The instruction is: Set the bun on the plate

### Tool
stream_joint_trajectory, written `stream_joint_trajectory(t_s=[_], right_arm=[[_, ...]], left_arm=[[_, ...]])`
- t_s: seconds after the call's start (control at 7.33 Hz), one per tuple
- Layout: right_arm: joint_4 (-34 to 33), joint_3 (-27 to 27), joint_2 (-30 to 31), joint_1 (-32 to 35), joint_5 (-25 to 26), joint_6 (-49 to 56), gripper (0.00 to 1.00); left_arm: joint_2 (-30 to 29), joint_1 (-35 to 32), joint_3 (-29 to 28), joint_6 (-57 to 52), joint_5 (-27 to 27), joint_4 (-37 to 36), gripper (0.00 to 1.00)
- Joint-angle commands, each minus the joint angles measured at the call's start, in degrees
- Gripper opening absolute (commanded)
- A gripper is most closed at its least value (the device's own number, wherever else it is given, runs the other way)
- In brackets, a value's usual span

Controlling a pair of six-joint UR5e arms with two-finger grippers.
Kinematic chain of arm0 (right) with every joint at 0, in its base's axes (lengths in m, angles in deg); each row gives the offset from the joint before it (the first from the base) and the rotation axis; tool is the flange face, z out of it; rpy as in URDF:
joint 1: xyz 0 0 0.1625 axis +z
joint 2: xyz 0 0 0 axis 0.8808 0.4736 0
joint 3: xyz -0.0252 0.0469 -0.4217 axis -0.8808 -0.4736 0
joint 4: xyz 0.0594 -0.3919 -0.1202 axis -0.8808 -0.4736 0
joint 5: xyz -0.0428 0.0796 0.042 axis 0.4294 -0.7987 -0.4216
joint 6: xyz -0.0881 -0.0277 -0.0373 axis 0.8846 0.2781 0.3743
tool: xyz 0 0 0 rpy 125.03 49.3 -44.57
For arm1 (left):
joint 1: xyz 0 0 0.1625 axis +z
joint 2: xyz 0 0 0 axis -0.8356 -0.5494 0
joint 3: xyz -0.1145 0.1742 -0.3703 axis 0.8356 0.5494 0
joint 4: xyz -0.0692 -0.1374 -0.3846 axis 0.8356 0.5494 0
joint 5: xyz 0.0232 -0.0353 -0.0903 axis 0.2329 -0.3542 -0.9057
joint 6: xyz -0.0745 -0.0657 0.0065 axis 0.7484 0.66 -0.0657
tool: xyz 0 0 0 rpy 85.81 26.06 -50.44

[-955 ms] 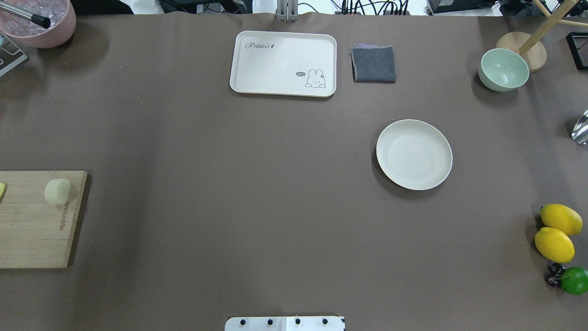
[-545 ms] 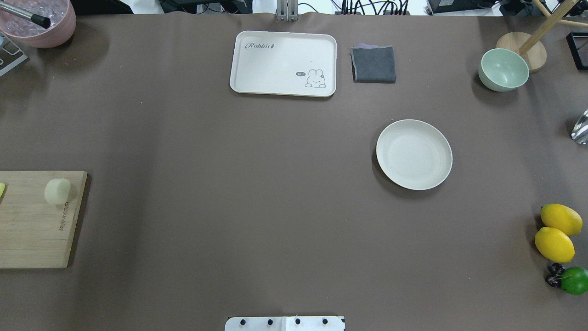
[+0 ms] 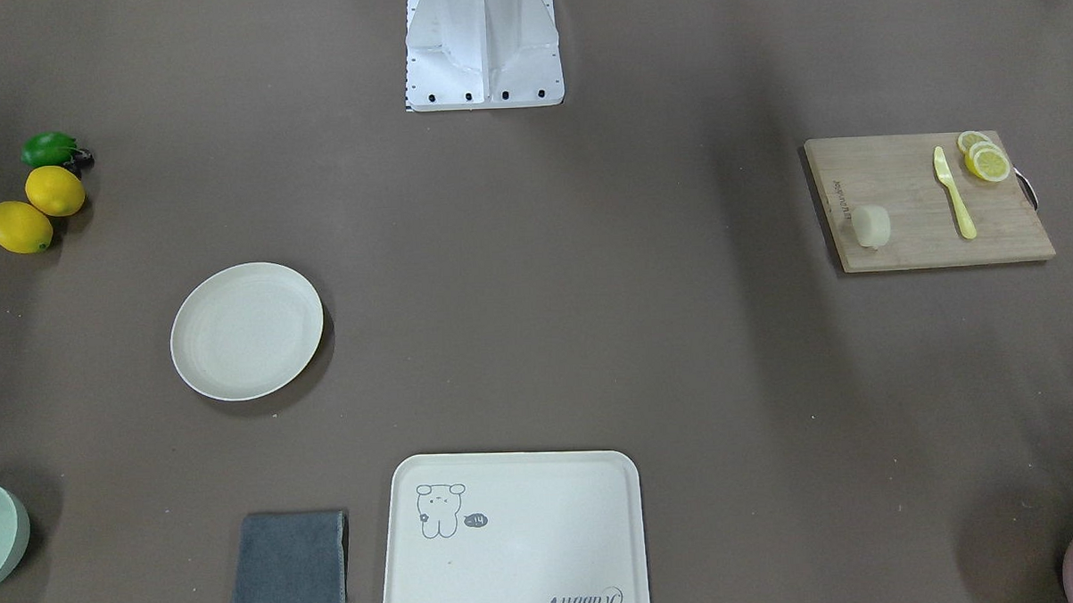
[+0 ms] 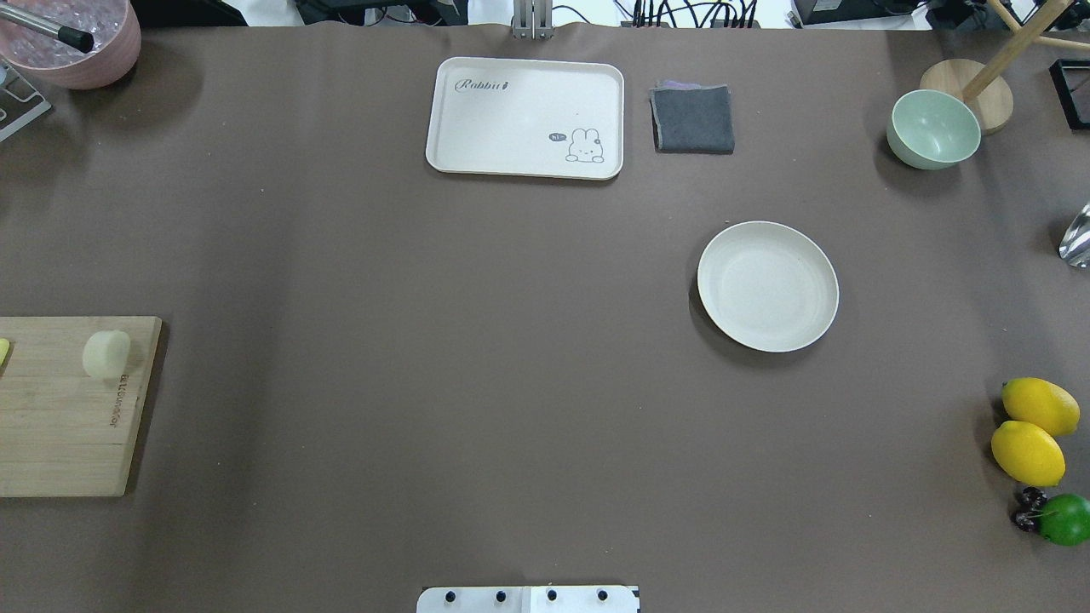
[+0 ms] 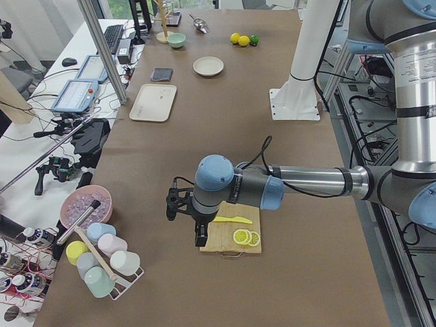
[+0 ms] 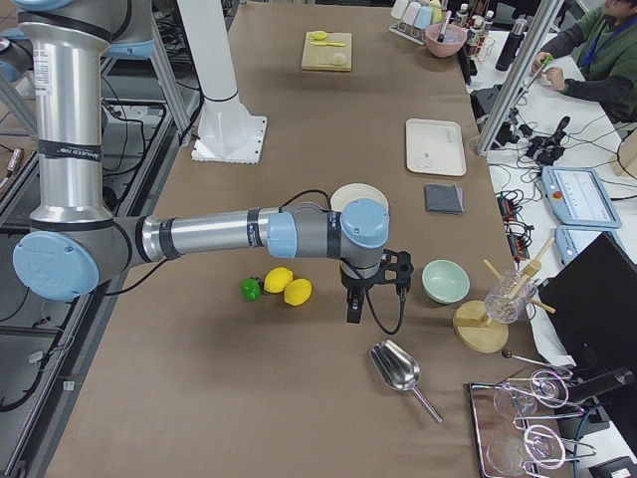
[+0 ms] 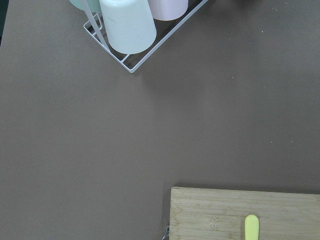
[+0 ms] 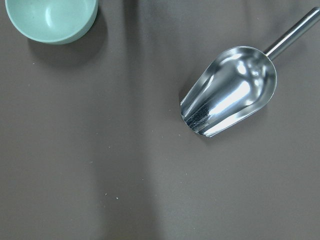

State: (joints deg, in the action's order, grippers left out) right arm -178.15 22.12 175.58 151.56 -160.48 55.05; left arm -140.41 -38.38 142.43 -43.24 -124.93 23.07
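The bun [image 4: 106, 352] [image 3: 871, 226], a small pale cream lump, lies on a wooden cutting board [image 4: 60, 426] [image 3: 909, 235] at the table's left end. The plate [image 4: 767, 286] [image 3: 247, 331] [image 5: 208, 66], round, cream-white and bare, rests right of the table's middle. My left gripper [image 5: 199, 238] hangs over the near end of the board, seen only from the side; it is open. Beyond the plate, near the lemons, my right gripper [image 6: 350, 311] points down, and it is open too.
A yellow knife [image 3: 954, 193] and lemon slices [image 3: 987, 159] share the board. A cream tray [image 4: 525, 117], grey cloth [image 4: 693, 119], green bowl [image 4: 934, 128], two lemons [image 4: 1030, 430], a lime [image 4: 1064, 519], a metal scoop [image 8: 230, 92] and a cup rack [image 7: 130, 30] stand around.
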Motion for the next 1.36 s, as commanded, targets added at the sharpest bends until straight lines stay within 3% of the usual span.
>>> stream_joint_trajectory(t_s=[0.0, 1.23], right_arm=[[0.1, 0.4, 0.1, 0.3, 0.1, 0.0, 1.00], [0.0, 0.6, 0.6, 1.3, 0.1, -0.1, 1.00]], left_arm=[[0.0, 0.0, -0.4, 0.0, -0.1, 0.1, 0.98], [-0.1, 0.0, -0.4, 0.0, -0.1, 0.1, 0.98]])
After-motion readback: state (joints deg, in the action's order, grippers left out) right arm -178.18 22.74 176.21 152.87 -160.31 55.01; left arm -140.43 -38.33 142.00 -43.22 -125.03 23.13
